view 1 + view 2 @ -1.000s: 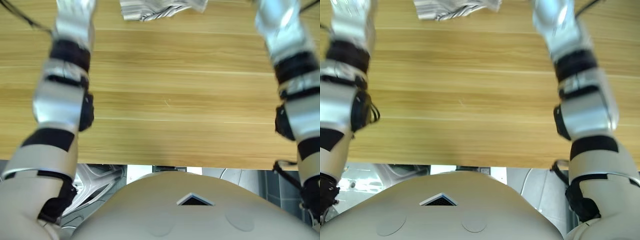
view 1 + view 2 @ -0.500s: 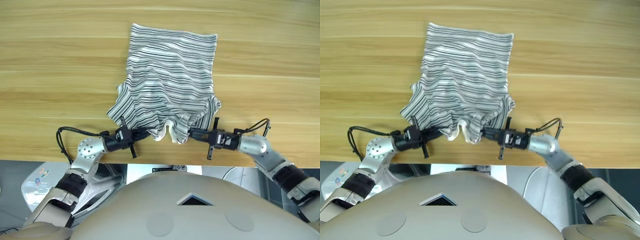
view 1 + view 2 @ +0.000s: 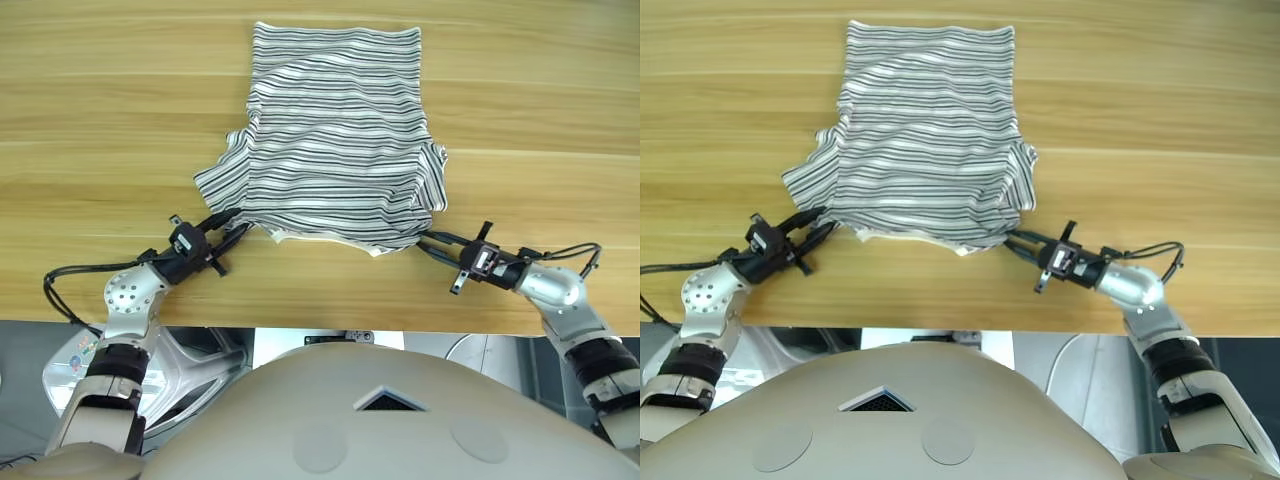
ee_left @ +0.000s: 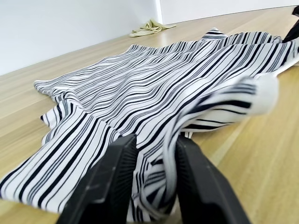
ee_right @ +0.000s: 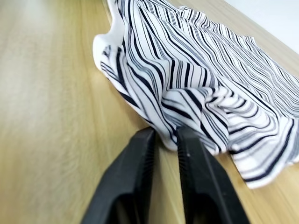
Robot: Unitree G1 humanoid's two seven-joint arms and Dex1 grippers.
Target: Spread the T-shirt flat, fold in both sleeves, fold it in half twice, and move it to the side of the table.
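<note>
A: Where's the striped T-shirt (image 3: pixel 335 140)?
B: Upper centre of the frame, rumpled on the bench (image 3: pixel 90 130)
A: And the claws?
B: The left claw (image 3: pixel 228 227) and right claw (image 3: pixel 430 243) are each clamped on a near corner, lower left and lower right, likely to draw it flat

No text, label or number is legible.

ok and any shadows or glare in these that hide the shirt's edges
Left eye view: even light on the table, only a thin soft shadow under the T-shirt's near hem, edges plain. Left wrist view: a darker shadow under the fold raised at the left gripper. Right wrist view: a pale sheen on the far wood, a narrow shadow along the hem by the right gripper.
</note>
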